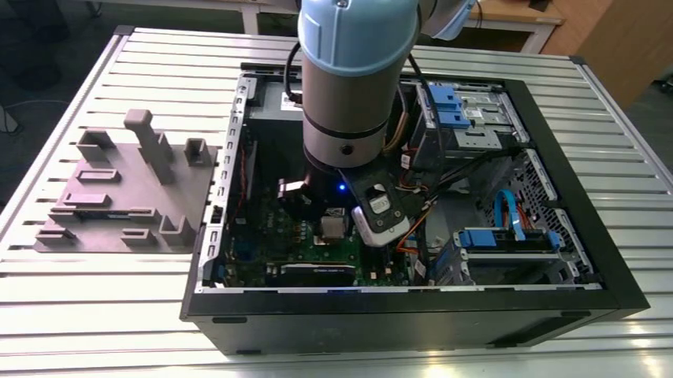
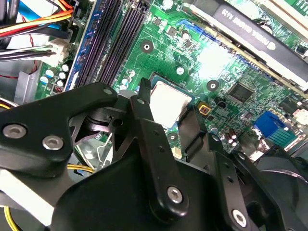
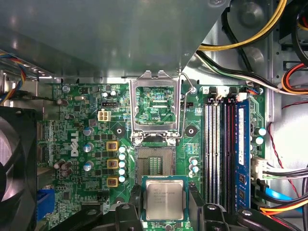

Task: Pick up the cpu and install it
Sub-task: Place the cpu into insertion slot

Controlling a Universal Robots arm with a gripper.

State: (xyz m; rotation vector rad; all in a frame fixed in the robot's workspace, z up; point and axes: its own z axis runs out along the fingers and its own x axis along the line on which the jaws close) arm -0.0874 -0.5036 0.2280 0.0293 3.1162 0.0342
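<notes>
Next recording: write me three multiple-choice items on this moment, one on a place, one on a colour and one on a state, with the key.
1. Where is the cpu?
A. seated in the socket
B. between the fingers of the gripper
C. outside the computer
2. What colour is the circuit board?
A. red
B. black
C. green
3. How does the socket stand?
A. lid raised, empty
B. lid shut
C. covered by a cooler

Key: 1 B, both wrist views show fingers flanking the cpu, which is beside the socket and not in it. 2 C, the board is green in both wrist views. 3 A, the lid is swung up and the contacts lie bare.
</notes>
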